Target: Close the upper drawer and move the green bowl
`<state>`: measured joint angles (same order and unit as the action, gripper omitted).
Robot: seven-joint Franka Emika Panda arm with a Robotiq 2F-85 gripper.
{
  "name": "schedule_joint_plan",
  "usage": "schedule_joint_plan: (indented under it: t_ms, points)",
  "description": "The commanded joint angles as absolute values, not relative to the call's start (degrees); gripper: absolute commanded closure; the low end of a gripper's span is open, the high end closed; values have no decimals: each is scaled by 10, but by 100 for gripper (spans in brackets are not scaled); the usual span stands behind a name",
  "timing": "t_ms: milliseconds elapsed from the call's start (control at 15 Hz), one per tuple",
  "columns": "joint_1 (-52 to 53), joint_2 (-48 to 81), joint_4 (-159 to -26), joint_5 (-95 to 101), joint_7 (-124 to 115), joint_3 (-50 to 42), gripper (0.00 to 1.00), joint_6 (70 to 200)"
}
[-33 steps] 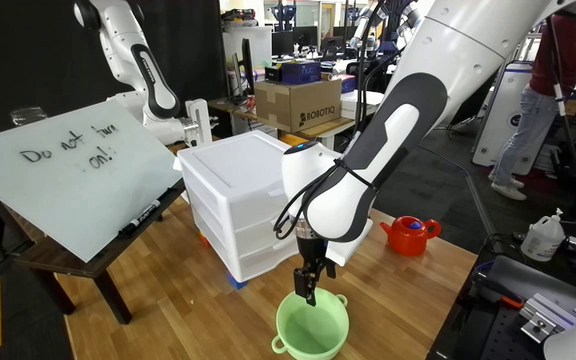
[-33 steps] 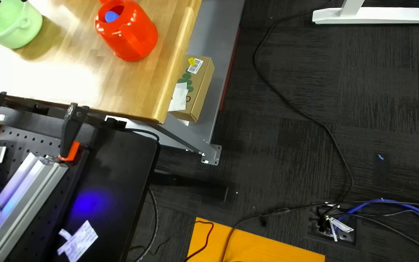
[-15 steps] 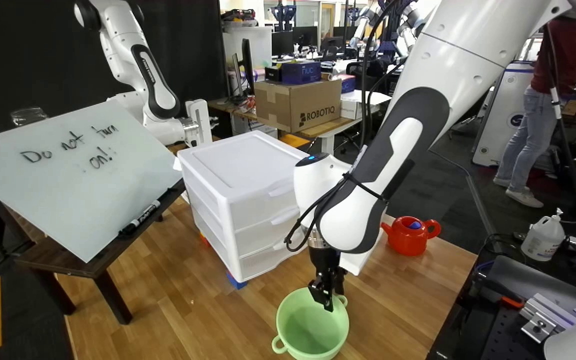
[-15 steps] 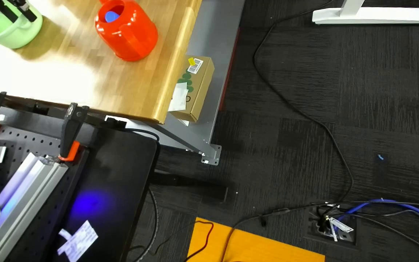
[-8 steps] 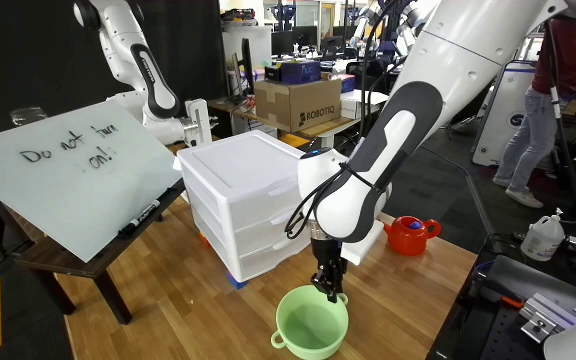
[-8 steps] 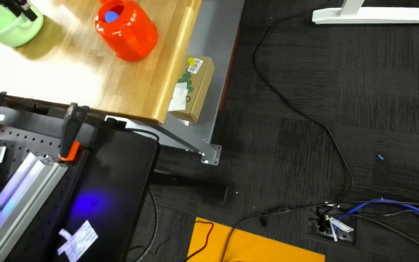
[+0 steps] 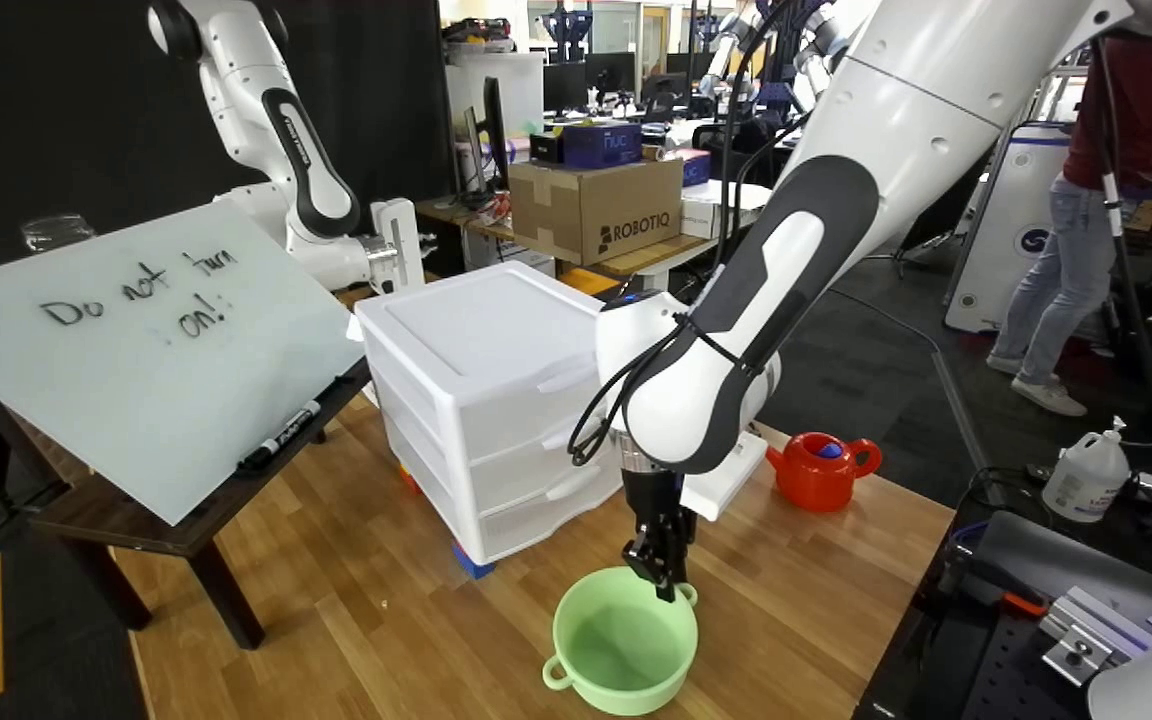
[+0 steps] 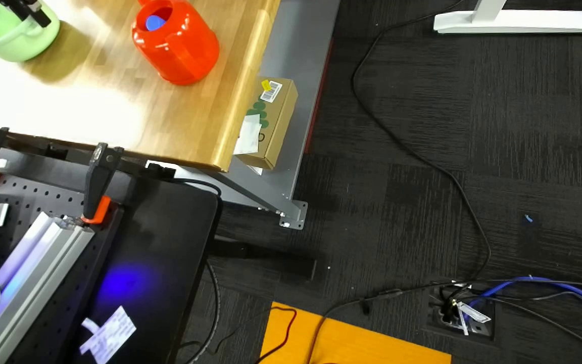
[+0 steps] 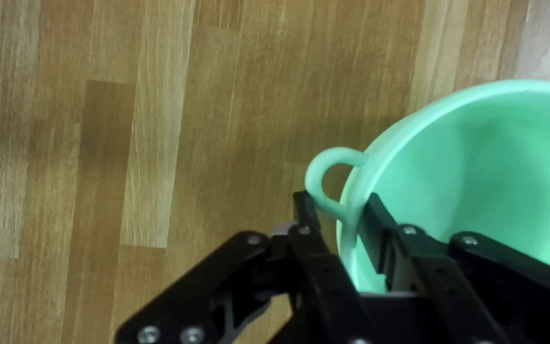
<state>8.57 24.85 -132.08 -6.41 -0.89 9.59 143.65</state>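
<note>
Fingers point(image 9: 377, 229) of my black two-finger gripper point(image 9: 341, 208) are drawn in on the pale mint-green round plastic bowl point(image 9: 470, 177), and I hold it at the rim. One finger is inside the wall; its partner is outside, at the small loop handle point(image 9: 313, 177) of the same green. The bowl is mouth up, near the white plastic drawer cabinet point(image 7: 496, 325) and apart from it; whether its base touches the light-brown wooden tabletop point(image 7: 366, 590) I cannot tell. A second loop point(image 7: 556, 687) sits across the rim from my grip.

In an exterior view the wide, shallow white plastic upper drawer point(image 7: 516, 418) lines up with the fronts below it, as far as it shows; my white arm point(image 7: 796, 270) with dark grey pads covers part of it. A blue block point(image 7: 473, 563) shows under the cabinet's near corner.

The glossy red teapot point(image 7: 818, 480) stands apart from the bowl in both exterior views, with something blue in its opening. Beside the cabinet is a pale whiteboard point(image 7: 136, 380) lettered by hand, "Do not turn on!", with a black-and-white marker point(image 7: 286, 428) lying along its lower edge; another white arm point(image 7: 301, 150) rises behind the board. In an exterior view two black-and-orange clamps point(image 8: 100, 182) are just beside the tabletop's edge, and a brown cardboard box point(image 8: 277, 129) lies on the grey shelf point(image 8: 296, 40) below it.
</note>
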Motion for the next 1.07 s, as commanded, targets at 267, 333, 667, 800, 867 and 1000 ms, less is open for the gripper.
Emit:
schedule_joint_plan:
  t_ms: [267, 333, 667, 800, 867, 1000]
  points:
    - [83, 202, -1398, -96, -31, 103, 93, 1479]
    - [84, 191, -1417, -101, -37, 104, 93, 1497]
    - [86, 138, -1517, -126, -69, 110, 93, 1598]
    - [82, 120, -1555, -142, -76, 115, 93, 1639]
    - [78, 113, -1572, -154, -76, 119, 93, 1660]
    - [63, 100, -1606, -196, -64, 138, 93, 1700]
